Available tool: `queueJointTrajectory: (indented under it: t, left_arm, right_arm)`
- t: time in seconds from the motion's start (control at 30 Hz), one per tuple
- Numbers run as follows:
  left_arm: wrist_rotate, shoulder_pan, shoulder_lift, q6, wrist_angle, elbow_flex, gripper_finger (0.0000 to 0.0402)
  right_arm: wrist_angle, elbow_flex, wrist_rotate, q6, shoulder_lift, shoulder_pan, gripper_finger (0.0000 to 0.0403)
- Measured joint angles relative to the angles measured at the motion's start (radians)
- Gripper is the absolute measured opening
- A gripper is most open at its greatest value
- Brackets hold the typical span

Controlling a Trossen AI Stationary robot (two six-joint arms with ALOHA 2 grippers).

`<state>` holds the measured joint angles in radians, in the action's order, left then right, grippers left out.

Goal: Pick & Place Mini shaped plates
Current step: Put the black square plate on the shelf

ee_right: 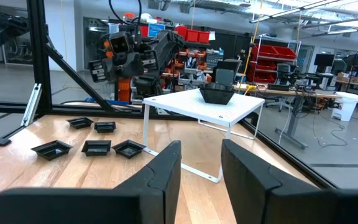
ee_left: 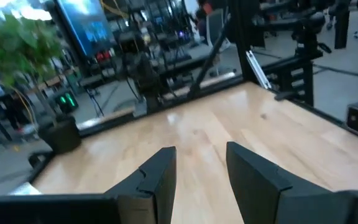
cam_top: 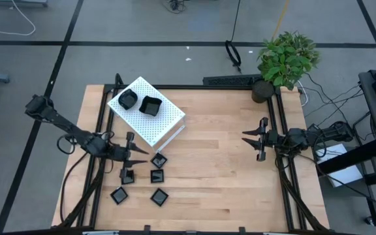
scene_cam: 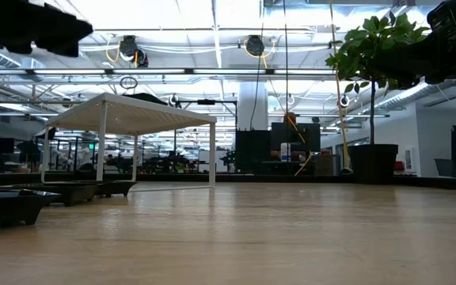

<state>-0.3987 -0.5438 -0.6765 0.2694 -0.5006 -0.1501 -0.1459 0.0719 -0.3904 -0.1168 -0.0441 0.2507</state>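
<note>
- The left gripper (cam_top: pixel 134 151) sits at the lower left of the overhead frame, just above the group of loose plates on the table; its fingers (ee_left: pixel 160 177) stand apart with bare wood showing between them and nothing held.
- The right gripper (cam_top: pixel 252 139) waits at the right of centre in the overhead frame, well apart from the plates; its fingers (ee_right: pixel 166 171) are also apart and empty.
- Two small black plates (cam_top: pixel 139 102) lie side by side on top of the white perforated box (cam_top: pixel 165 123), at the upper left of the table (cam_top: pixel 227 183).
- Five more plates (cam_top: pixel 156 176) lie on the wood below the box, toward the lower left of the overhead frame, near one another.
- A potted plant (cam_top: pixel 286 59) stands at the table's upper right corner.
</note>
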Motion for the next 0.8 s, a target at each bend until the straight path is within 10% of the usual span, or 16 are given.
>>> queueJointTrajectory:
  t: [0.23, 0.47, 0.8]
  left_arm:
    - [-0.005, 0.015, 0.001, -0.111, -0.039, -0.046, 0.0145]
    - [-0.017, 0.03, -0.121, -0.68, 0.988, -0.46, 0.0145]
    - [0.617, -0.182, -0.551, -1.646, 1.35, -0.629, 0.0145]
  right_arm:
    - [0.0, 0.0, 0.0, 0.0, 0.0, 0.0, 0.0102]
    - [0.0, 0.0, 0.0, 0.0, 0.0, 0.0, 0.0102]
    - [0.0, 0.0, 0.0, 0.0, 0.0, 0.0, 0.0102]
